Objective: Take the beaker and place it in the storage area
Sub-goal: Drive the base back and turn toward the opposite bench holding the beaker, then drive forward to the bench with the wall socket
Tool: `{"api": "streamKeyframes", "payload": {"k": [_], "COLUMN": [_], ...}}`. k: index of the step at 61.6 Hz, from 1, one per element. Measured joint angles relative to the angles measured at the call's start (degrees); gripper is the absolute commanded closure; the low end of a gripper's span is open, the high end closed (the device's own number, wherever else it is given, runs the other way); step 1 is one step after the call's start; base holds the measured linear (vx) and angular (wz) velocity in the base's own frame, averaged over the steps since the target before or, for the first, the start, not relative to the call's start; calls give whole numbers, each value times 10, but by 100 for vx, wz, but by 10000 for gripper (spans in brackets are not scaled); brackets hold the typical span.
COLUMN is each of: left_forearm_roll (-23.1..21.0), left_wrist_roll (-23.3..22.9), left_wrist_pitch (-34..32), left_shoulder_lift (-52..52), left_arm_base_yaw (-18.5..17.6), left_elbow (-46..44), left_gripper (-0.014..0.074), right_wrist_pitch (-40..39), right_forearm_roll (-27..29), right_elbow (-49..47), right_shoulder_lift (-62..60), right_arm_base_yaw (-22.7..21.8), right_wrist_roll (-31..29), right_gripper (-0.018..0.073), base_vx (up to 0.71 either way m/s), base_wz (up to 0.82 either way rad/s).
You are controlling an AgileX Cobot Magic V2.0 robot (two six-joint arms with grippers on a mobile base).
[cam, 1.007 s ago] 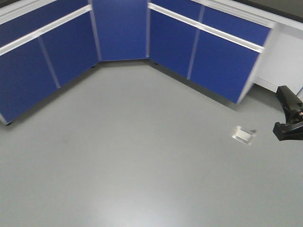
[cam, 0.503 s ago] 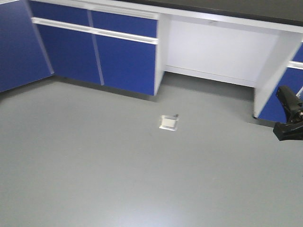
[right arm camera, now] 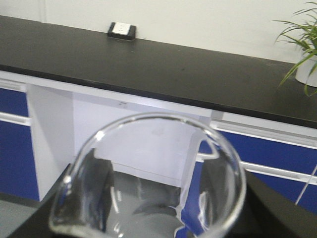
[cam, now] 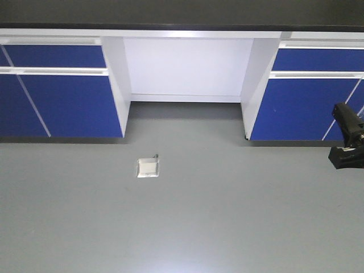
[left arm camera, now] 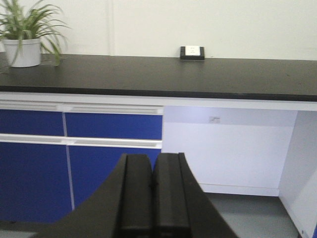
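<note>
The beaker point(right arm camera: 148, 178) is clear glass and fills the lower part of the right wrist view, its rim and spout toward the camera. My right gripper point(right arm camera: 158, 210) is shut on it, with black fingers point(right arm camera: 81, 191) showing on both sides through the glass. A black part of that arm shows at the right edge of the front view point(cam: 347, 145). The storage area is a wide matte-black benchtop point(right arm camera: 173, 69) ahead, also in the left wrist view point(left arm camera: 148, 74) and along the top of the front view point(cam: 182, 11). A small black box with a white faceplate point(right arm camera: 122, 30) sits at its back, also in the left wrist view point(left arm camera: 192, 52). My left gripper point(left arm camera: 152, 171) is shut and empty.
Blue cabinet doors point(cam: 57, 96) flank a white knee recess point(cam: 187, 68) under the bench. A square metal floor plate point(cam: 148, 166) lies in the grey floor before it. A potted plant point(left arm camera: 22, 39) stands on the bench's left end; another plant's leaves point(right arm camera: 304, 54) show at the right.
The front view has swung from a cabinet corner to face the bench and its white recess squarely. The floor plate has shifted left in the view. The arm part has kept its place.
</note>
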Motion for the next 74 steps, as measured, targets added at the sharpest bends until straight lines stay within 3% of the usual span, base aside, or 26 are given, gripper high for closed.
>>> {"api": "streamKeyframes", "payload": {"k": [74], "left_forearm_roll": [0], "left_wrist_roll": [0], "left_wrist_pitch": [0], "left_shoulder_lift": [0], "left_arm_base_yaw": [0], "left_elbow": [0], "left_gripper": [605], "right_wrist_pitch": [0], "right_forearm_roll": [0], "right_elbow": [0], "right_shoulder_lift": [0], "right_arm_base_yaw": [0], "right_wrist_roll": [0], "right_gripper": [567], "base_vx": [42], "base_wz": [-3]}}
